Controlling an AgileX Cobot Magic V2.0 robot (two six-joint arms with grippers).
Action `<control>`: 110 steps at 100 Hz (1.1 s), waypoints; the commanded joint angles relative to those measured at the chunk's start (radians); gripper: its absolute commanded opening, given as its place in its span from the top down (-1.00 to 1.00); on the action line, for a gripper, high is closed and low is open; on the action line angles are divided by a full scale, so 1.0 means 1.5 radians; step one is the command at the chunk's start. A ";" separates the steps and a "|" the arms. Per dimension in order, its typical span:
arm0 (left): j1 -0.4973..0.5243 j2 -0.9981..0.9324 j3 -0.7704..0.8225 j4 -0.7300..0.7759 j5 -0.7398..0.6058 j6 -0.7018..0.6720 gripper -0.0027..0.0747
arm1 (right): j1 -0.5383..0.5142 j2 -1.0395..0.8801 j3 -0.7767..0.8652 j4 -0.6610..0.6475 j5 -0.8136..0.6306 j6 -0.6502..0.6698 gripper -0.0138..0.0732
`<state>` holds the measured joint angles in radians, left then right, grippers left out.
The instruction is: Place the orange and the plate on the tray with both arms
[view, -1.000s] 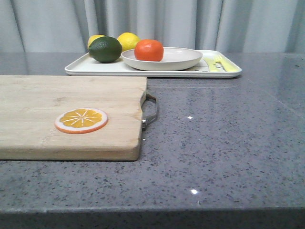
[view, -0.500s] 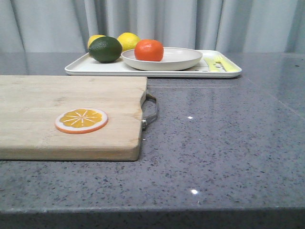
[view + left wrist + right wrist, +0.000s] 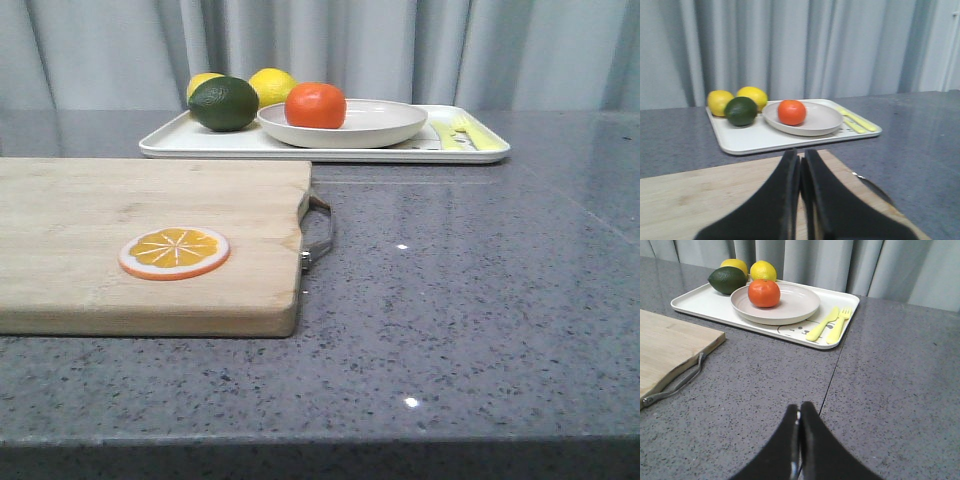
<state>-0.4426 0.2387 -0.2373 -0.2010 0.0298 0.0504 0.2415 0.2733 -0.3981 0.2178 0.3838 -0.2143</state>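
Orange on plate, plate on tray; we saw only a slight sideways shift in the front view since earlier.

Ahead of our left gripper (image 3: 801, 165) and right gripper (image 3: 799, 412), both closed and empty, lay the cutting board (image 3: 150, 240), tray (image 3: 200, 140), plate (image 3: 380, 125), orange (image 3: 315, 105), lime (image 3: 223, 103) and lemons (image 3: 271, 85).

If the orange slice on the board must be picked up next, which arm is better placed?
Probably the left. Its gripper hangs over the board, where the slice lies; the right gripper is over bare counter beside it. Both jaws are shut and must open first.
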 commanded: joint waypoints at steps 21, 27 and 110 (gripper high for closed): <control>0.187 -0.079 0.038 0.044 -0.056 0.000 0.98 | 0.000 0.004 -0.016 0.002 -0.055 -0.004 0.86; 0.223 -0.095 0.054 0.049 -0.056 0.000 0.98 | 0.000 0.004 -0.016 0.002 -0.055 -0.004 0.86; 0.322 -0.186 0.163 0.061 0.002 0.000 0.98 | 0.000 0.004 -0.016 0.002 -0.056 -0.004 0.86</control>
<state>0.0372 -0.0045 0.0014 -0.1087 0.0958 0.0504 0.2415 0.2733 -0.3981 0.2178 0.3838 -0.2143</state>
